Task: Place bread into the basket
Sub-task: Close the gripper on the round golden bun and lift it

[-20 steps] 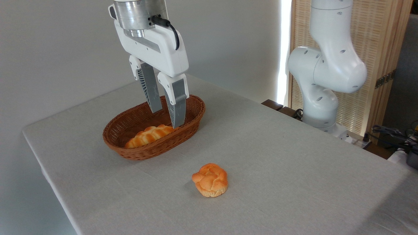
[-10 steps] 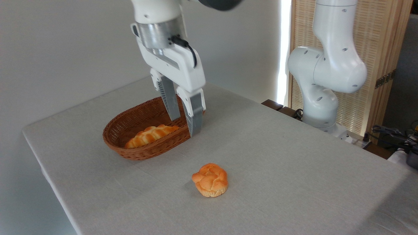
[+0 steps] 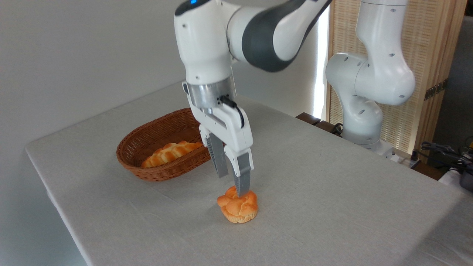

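Starting at the left, your basket [image 3: 162, 147] sits where it did a second ago, and the long loaf [image 3: 170, 153] lies in it, unmoved. There is bare wicker left beside the loaf, so by my judgement the bun should fit, though you will want to set it down clear of the loaf.

What has changed is the gripper [image 3: 232, 183]. A second ago it hung over the basket; it has since swung right and come down, and its tips now stand just over the back of the bun [image 3: 238, 204]. The near finger looks to be at or touching the bun's top edge; you cannot tell from this view whether it presses in. The fingers stand wide apart with nothing between them, so nothing is gripped yet. That gap is as wide as it goes, so you may need to line them up over the bun before going lower, or the tips will push down on the crust rather than straddle it.

The bun itself rests on the table [image 3: 332, 192], just right of and in front of the basket, untouched in position.

Further right, the arm's base [image 3: 364, 122] stands at the table's far edge, well apart from the work. The cloth between bun and basket is bare.
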